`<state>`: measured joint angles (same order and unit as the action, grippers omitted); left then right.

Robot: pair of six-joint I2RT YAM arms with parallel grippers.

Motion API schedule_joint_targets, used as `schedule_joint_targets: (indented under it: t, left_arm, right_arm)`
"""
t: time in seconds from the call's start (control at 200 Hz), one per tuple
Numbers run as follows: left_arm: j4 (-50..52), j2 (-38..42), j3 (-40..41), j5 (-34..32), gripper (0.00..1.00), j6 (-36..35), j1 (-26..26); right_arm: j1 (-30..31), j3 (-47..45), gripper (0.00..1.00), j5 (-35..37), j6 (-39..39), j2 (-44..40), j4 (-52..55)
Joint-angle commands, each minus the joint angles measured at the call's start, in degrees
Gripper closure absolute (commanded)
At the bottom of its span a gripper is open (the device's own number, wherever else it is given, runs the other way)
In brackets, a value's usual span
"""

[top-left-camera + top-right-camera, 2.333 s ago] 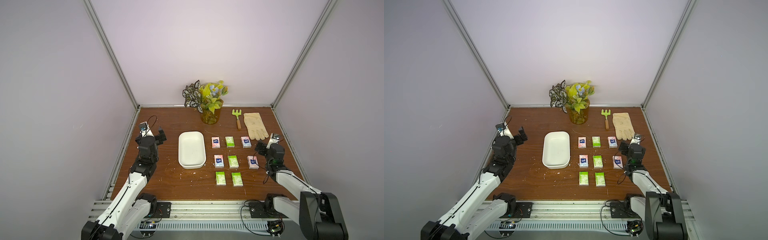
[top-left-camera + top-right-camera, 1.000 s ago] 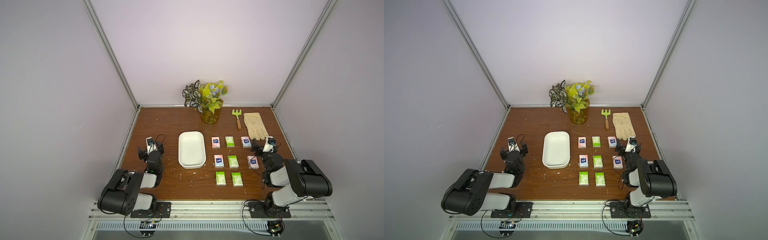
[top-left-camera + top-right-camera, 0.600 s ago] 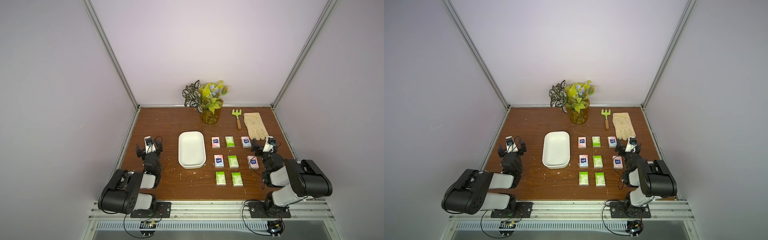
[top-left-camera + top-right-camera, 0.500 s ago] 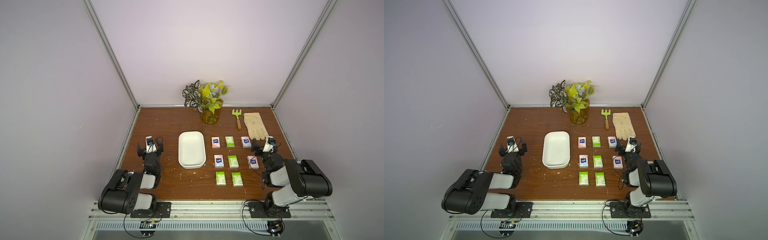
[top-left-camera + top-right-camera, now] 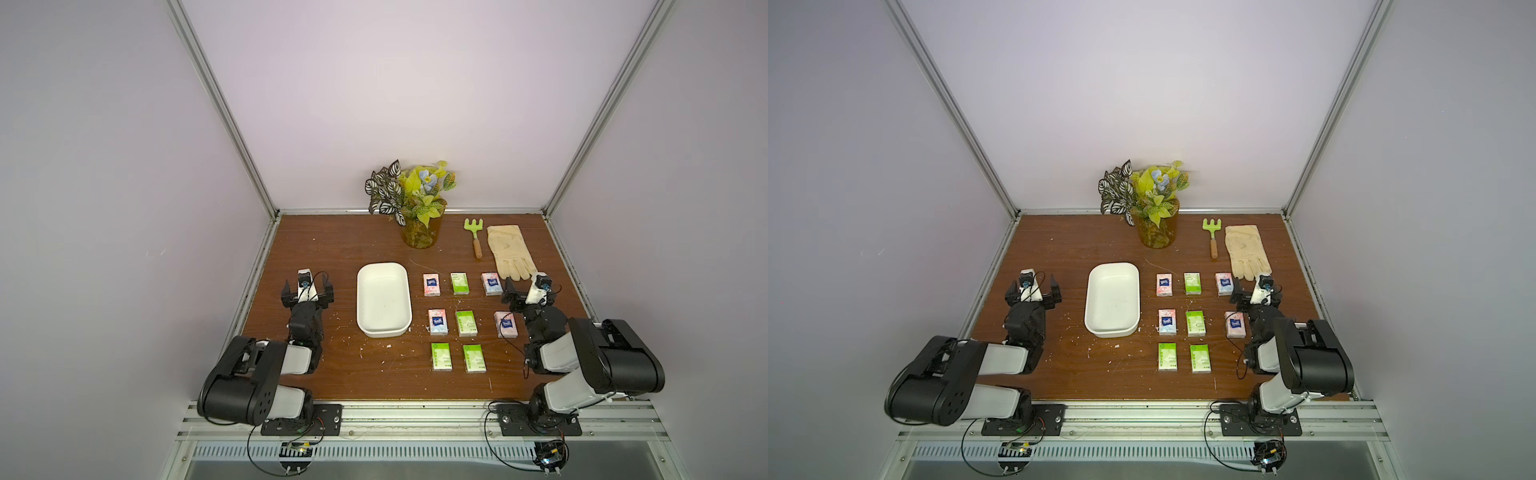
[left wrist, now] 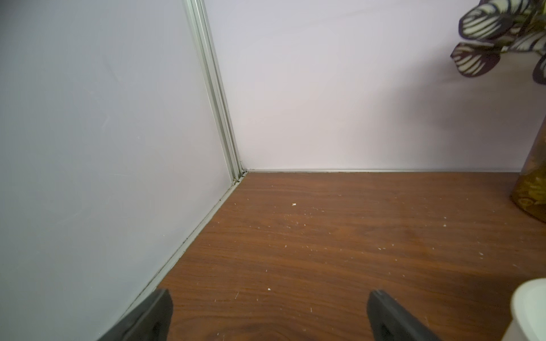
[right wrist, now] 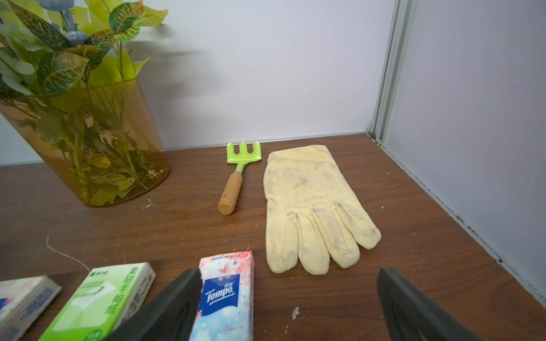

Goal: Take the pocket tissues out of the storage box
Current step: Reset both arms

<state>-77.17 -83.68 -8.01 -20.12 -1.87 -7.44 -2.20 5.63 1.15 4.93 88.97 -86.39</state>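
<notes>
Brown wood-grain counter point(image 5: 332, 249) fills the lower middle of both top views. At its left edge the left claw point(image 5: 307, 291) sits low, jaws wide apart and empty; the left wrist view shows only bare counter between them. Right of it, near mid-frame, the white box point(image 5: 360, 299) stands empty. Further right the tissues point(image 5: 466, 323) lie flat on the counter, all eight outside the box, in three rows: pink, green, pink in the upper two and two green in the lowest. Above them, toward the back wall, stand a vase point(image 5: 419, 237) of leaves, a green rake point(image 5: 474, 232) and a pale glove point(image 5: 509, 253). At the right edge the right claw point(image 5: 530, 293) is also spread wide and empty, just beside the upper-right pink packet point(image 5: 491, 284). In the right wrist view one dark finger point(image 7: 165, 310) hides part of that packet.
</notes>
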Motion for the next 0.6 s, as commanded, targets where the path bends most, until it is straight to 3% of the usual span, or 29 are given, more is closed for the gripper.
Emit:
schedule_joint_targets:
  t: [0.0,0.075,0.205,0.596]
  left_arm:
    - [-8.28,-4.46,1.57,3.38,0.01,0.59,1.00]
    - [-14.07,-7.09,2.67,3.80,0.01,0.26,1.29]
    - [-2.69,-6.08,-2.35,2.02,0.01,2.98,2.72]
    - [-2.46,-5.79,-2.32,-0.17,0.01,4.65,3.40]
  right_arm:
    - [-0.31,-0.09,0.01,-0.60,-0.01,-0.16,-2.82]
    - [-0.29,-0.09,0.01,-0.55,-0.01,-0.17,-2.82]
    - [-0.31,-0.09,0.01,-0.61,-0.01,-0.14,-2.74]
    - [-0.28,-0.09,0.01,-0.61,-0.01,-0.11,-2.81]
